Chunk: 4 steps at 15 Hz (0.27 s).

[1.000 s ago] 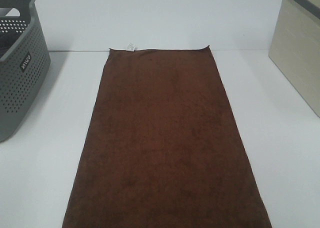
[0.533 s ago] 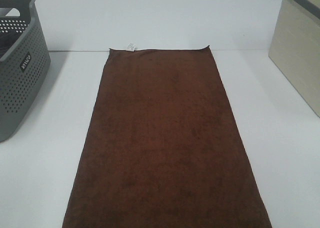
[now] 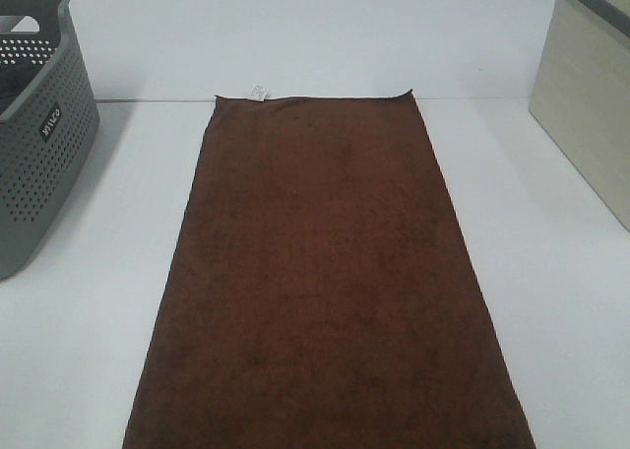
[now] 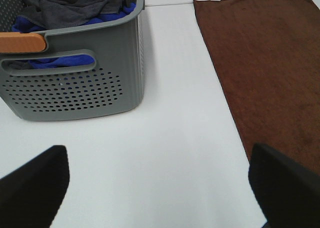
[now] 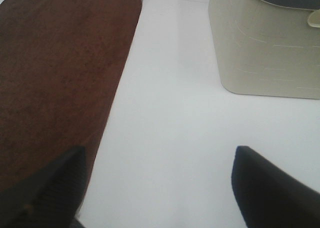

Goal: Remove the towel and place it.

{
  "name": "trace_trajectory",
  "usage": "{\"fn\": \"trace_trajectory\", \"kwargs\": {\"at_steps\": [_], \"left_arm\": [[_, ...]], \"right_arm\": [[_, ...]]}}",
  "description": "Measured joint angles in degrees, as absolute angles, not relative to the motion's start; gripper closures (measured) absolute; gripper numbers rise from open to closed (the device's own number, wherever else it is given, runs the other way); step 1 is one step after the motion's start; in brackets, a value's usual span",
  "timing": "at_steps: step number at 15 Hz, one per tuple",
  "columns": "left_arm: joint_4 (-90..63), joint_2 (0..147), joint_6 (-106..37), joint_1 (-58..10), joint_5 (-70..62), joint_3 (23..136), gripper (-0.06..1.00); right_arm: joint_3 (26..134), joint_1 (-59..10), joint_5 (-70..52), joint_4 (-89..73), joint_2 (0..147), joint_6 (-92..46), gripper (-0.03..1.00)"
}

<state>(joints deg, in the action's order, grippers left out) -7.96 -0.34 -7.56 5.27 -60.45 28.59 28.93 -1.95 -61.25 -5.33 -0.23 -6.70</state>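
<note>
1. Large dark brown rectangular terry-cloth towel (image 3: 325,282) lies flat and fully spread along the middle of the white table (image 3: 551,301), its long axis running near to far.
2. Small white tag (image 3: 258,93) sits on the towel's far short edge, left of that edge's centre. The far right corner is slightly curled up.
3. Grey perforated plastic basket (image 3: 39,144) stands at the far left, apart from the towel. The left wrist view shows crumpled dark grey and blue cloth (image 4: 75,8) inside it and an orange-brown handle grip (image 4: 22,42) on its rim.
4. Beige plastic bin (image 3: 591,95) stands at the far right, apart from the towel.
5. Left gripper (image 4: 160,188): jaws spread wide, nothing between them, over bare table between the basket and the towel's left edge.
6. Right gripper (image 5: 160,188): jaws spread wide, holding nothing, over the towel's right edge and the bare table beside it.
7. Neither arm shows in the exterior high view.
</note>
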Motion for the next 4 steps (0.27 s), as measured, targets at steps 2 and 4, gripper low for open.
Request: {"fn": "trace_trajectory", "kwargs": {"at_steps": [2, 4], "left_arm": [[-7.96, -0.34, -7.56, 5.27, -60.45, 28.59, 0.05], [-7.96, -0.34, -7.56, 5.27, -60.45, 28.59, 0.05]], "right_arm": [[28.93, -1.95, -61.25, -5.33, -0.23, -6.70, 0.20], [28.93, -1.95, -61.25, -5.33, -0.23, -6.70, 0.20]]}}
